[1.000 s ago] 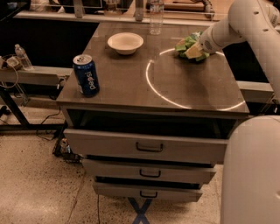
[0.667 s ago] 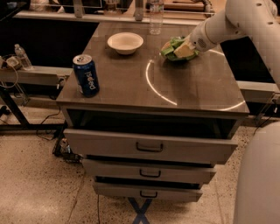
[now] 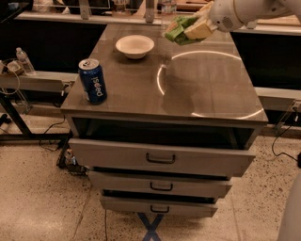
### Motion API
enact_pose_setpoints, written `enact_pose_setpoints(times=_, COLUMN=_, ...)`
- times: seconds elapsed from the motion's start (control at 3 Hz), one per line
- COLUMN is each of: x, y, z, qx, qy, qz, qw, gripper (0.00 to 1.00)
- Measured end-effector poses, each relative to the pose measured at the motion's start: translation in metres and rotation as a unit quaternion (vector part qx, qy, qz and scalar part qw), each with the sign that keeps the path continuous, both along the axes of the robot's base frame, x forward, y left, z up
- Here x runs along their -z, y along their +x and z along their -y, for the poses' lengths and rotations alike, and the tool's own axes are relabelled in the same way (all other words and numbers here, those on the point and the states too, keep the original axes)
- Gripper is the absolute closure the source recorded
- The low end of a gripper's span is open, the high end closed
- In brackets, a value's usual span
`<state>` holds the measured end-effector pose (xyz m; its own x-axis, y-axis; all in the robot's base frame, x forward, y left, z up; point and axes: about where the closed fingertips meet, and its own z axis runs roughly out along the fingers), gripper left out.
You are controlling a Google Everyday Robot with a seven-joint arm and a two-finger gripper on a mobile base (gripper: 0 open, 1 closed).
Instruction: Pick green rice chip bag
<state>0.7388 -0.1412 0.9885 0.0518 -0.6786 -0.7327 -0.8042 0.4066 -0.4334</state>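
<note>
Water bottle [image 3: 21, 60]: I see it upright on a low ledge at the far left, well apart from the worktop.
Blue can [image 3: 92, 81]: upright near the front left corner of the worktop, white lettering facing me.
Worktop [image 3: 136, 94]: grey and glossy, the top of a cabinet.
White bowl [image 3: 135, 46]: sits open side up toward the back, left of centre, well apart from the can.
Blue X [image 3: 151, 227]: taped on the speckled floor just in front of the cabinet.
Drawers [image 3: 160, 160]: 3 of them below the worktop, each with a dark handle, all pulled partway out, the top 1 furthest.
Light ring [image 3: 161, 84]: a bright circular reflection on the right half of the worktop.
Green rice chip bag [image 3: 175, 28]: crumpled, held up over the back of the worktop, right of the bowl and apart from it.
Tool [image 3: 195, 29]: I read it as clamped on the bag's right side, the bag sticking out to its left.
Arm [image 3: 244, 12]: white, reaching in from the upper right corner.
</note>
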Motion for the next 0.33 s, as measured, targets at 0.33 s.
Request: enact_pose_setpoints(times=0.33, x=-0.0019, y=0.0002, z=-0.0006, qx=-0.003, qy=-0.001, qz=0.004, qw=1.0, gripper=1.0)
